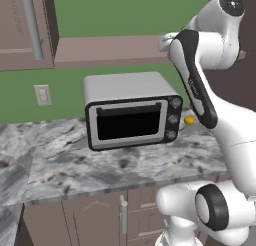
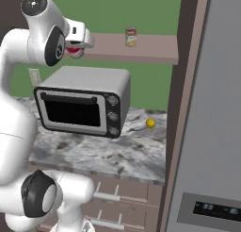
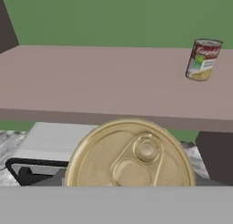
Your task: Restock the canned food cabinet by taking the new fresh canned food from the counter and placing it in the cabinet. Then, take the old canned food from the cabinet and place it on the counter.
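Hand view first: a golden pull-tab lid fills the lower centre, and that is the new fresh canned food (image 3: 129, 155) right in front of the camera, so the gripper (image 2: 74, 48) is clamped on it. Right base view, upper left of the frame: red of the can peeks out under the white hand, level with the front edge of the cabinet (image 2: 150, 49). Upper centre there, the old canned food (image 2: 131, 37) stands upright on the shelf. Below sit the microwave (image 2: 84, 101) and a small yellow ball (image 2: 150, 123) on the counter (image 2: 127, 153).
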